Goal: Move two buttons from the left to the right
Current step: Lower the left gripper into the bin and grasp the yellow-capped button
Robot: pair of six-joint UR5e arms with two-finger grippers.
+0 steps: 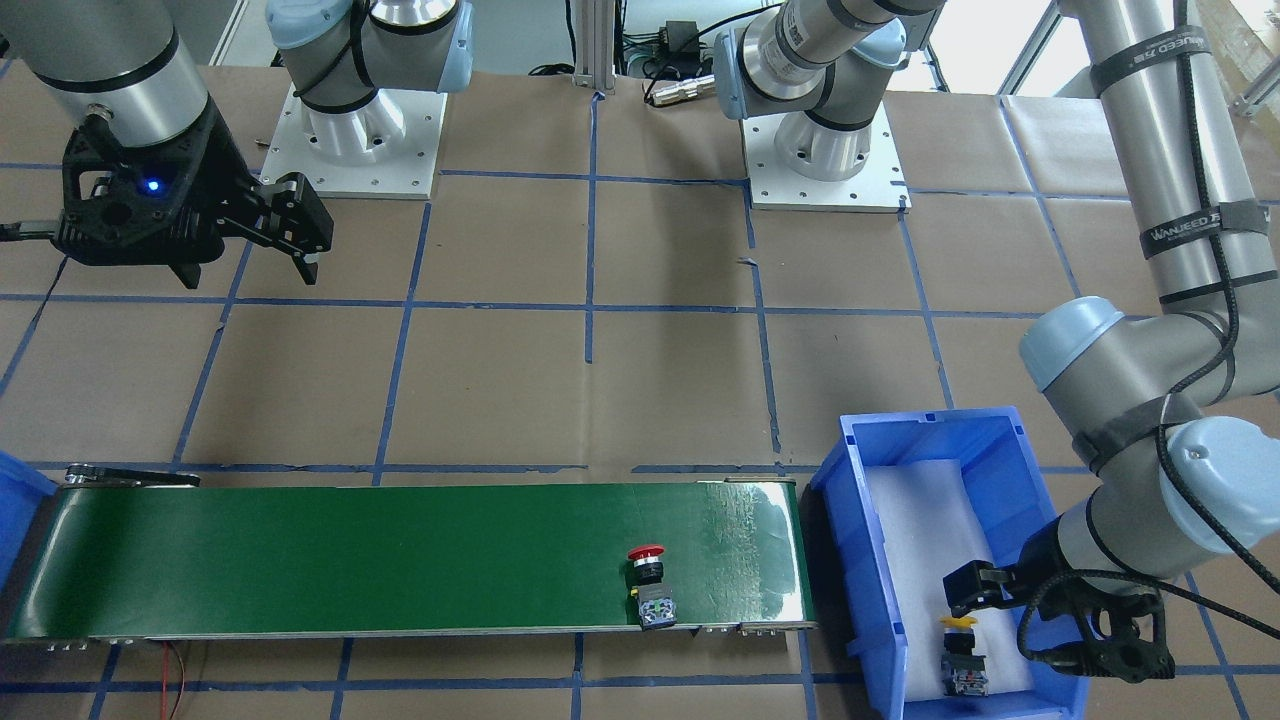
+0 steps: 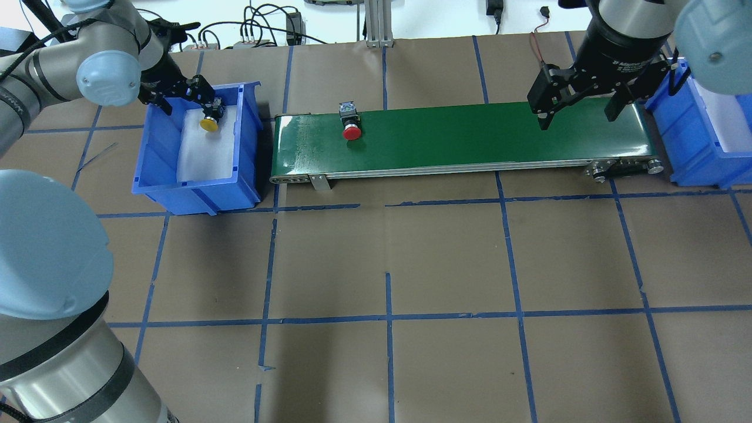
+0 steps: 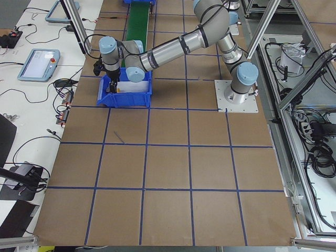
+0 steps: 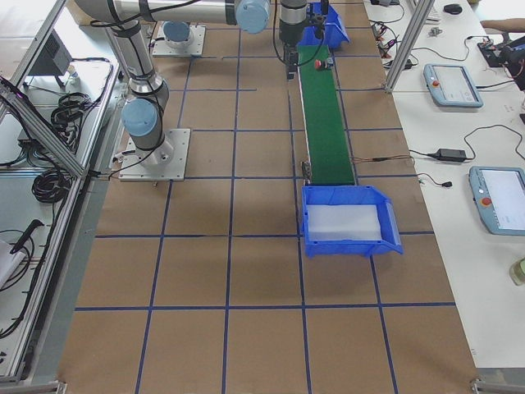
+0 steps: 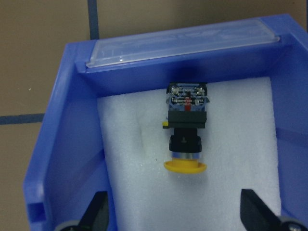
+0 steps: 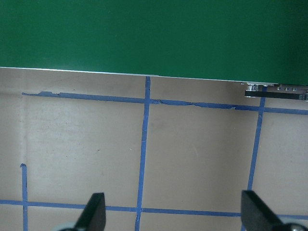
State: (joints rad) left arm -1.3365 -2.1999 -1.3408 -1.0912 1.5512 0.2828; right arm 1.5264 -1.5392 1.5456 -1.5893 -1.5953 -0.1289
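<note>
A: Where are the buttons?

B: The red button (image 2: 351, 126) lies on the belt (image 2: 470, 135), near its left end. The belt runs along the worktop's edge opposite the robot. The yellow button (image 5: 186, 139) is still in the left bin (image 2: 153, 153), by the middle of the far wall. It lies on its side on white foam.

A: And the grippers?

B: The left gripper (image 5: 176, 211) hangs over the yellow button. Its fingers (image 5: 98, 214) are spread wide and hold nothing. The right gripper (image 2: 578, 111) hovers at the belt's right end, also wide apart and empty, near the right bin (image 2: 681, 147).

A: So which step is this?

B: I'd say the pick of the second button, with the first one waiting on the belt.

A: What does the next move need?

B: The left gripper should come down with one finger on each side of the black collar. It should close there, not on the rounded cap, which would likely slip. Then it should lift clear of the bin wall.
</note>
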